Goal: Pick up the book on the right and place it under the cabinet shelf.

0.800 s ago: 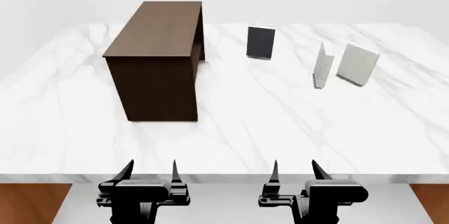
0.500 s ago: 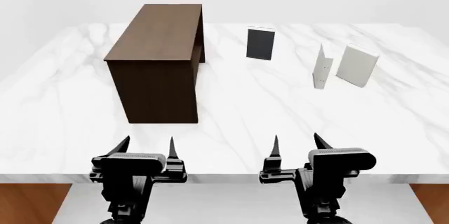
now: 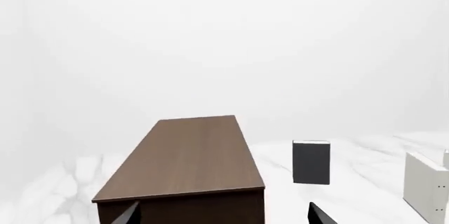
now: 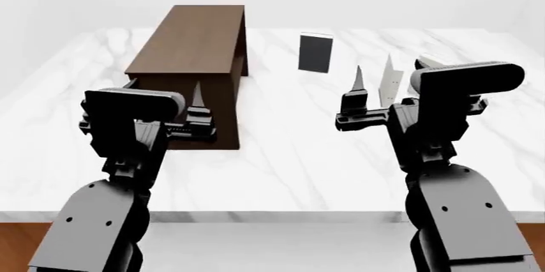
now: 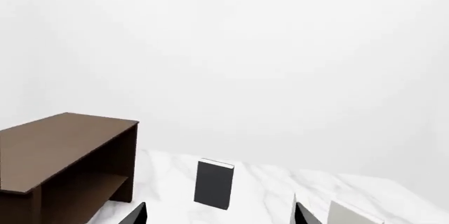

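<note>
Well, from the head camera both black arms are raised over the white marble-patterned table (image 4: pixel 281 157); the left gripper (image 4: pixel 166 96) hangs in front of the near end of the large dark brown wooden cabinet shelf (image 4: pixel 196 42), its two pointed fingers apart with nothing between them; the right gripper (image 4: pixel 383 83) is up at the right side, only one thin fingertip (image 4: pixel 358 77) plainly seen, the other lost behind the gripper's own body, though it looks spread and empty; behind it the pale book with small dots on its spine (image 4: pixel 391 77) stands upright, and the plain off-white book (image 4: pixel 430 62) shows only as a sliver of its top corner past the gripper body, at the far right of the table, well apart from the cabinet; a dark charcoal book (image 4: pixel 315 52) stands upright between cabinet and pale books, farther back. From the left wrist camera the cabinet's flat brown top (image 3: pixel 186 158) fills the middle, the charcoal book (image 3: pixel 310 162) stands beside it, the dotted book (image 3: pixel 424 187) sits at the picture's edge, and two dark fingertips (image 3: pixel 319 214) are set wide. From the right wrist camera the cabinet's open side and inner board (image 5: pixel 70 169) show, the charcoal book (image 5: pixel 213 183) stands near the middle, the off-white book's (image 5: pixel 354 214) top corner peeks up just past one of the spread fingertips (image 5: pixel 303 214).
</note>
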`<state>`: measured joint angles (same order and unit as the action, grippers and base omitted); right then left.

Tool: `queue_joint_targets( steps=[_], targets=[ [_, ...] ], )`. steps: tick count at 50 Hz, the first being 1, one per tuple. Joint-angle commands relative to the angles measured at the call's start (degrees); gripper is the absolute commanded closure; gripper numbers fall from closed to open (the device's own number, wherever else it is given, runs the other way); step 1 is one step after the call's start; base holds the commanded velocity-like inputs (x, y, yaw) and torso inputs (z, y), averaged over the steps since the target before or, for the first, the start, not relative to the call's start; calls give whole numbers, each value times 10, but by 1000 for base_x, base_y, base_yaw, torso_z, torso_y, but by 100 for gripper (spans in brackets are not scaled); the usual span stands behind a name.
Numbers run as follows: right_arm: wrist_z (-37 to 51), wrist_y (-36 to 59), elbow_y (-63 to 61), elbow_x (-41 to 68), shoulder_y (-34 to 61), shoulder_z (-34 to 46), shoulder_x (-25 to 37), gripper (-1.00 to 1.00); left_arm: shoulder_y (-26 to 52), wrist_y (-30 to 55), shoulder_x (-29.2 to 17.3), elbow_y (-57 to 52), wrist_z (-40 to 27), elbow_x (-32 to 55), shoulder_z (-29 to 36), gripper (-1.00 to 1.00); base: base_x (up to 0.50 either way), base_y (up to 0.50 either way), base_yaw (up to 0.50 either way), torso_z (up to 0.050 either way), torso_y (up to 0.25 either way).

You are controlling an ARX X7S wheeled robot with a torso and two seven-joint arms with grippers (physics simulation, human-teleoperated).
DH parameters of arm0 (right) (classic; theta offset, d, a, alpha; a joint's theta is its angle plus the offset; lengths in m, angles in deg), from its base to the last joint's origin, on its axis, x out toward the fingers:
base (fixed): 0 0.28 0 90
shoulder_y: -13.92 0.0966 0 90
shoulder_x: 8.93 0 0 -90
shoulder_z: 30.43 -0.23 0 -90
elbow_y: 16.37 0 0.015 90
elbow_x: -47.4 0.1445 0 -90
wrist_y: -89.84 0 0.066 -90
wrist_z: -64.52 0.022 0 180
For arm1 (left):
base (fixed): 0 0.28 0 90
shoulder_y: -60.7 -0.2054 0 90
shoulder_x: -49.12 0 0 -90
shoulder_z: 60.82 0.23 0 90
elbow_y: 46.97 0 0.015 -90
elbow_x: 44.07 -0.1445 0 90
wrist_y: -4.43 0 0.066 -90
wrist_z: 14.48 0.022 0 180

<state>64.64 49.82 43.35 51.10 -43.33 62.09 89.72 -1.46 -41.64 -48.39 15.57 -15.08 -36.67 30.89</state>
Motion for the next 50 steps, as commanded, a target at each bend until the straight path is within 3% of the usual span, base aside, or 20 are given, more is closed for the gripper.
queue_joint_targets(
  steps=[1,31,50],
  targets=[
    [-1,56,-9,5,77,0,14,-100,74,65,-10,-18,-3,13,1,-100,0,-78,0,0,0],
    [-1,105,-23,15,144,0,30,-100,142,122,-27,-42,-12,27,7,-100,103,-20,0,0,0],
    [1,110,-23,23,148,-3,34,-100,146,117,-31,-33,-16,31,16,-100,139,-194,0,0,0]
  ],
)
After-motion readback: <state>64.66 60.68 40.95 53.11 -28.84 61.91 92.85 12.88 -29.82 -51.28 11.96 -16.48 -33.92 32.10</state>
